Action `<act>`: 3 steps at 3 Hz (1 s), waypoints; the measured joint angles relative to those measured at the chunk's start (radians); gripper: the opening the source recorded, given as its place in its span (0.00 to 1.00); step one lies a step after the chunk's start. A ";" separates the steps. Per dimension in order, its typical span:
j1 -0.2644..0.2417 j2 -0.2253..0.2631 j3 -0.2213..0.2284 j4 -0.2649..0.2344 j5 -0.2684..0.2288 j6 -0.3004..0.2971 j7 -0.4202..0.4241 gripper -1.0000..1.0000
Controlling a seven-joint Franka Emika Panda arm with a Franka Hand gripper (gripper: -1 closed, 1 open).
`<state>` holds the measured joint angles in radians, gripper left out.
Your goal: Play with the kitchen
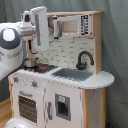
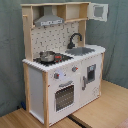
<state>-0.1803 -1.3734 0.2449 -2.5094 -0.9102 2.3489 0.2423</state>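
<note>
The tool's state I cannot tell; the arm (image 1: 37, 27), upper left, might bump the kitchen (image 1: 75, 75) hood (image 2: 49, 20).

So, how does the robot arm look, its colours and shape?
The arm shows only in the first exterior view. Its links are white and rounded, with smooth shells. Darker grey bands and a round grey cap mark the joints. One long, flat white link rises in front of the kitchen. A dark cable and a grey stripe can be made out. The end effector is visible.
</note>
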 joint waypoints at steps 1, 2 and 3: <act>-0.017 0.083 -0.003 0.004 -0.001 0.061 0.037 1.00; -0.032 0.122 -0.004 0.010 -0.001 0.096 0.051 1.00; -0.038 0.135 -0.005 0.012 -0.001 0.109 0.054 0.00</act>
<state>-0.2186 -1.2386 0.2397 -2.4972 -0.9116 2.4582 0.2966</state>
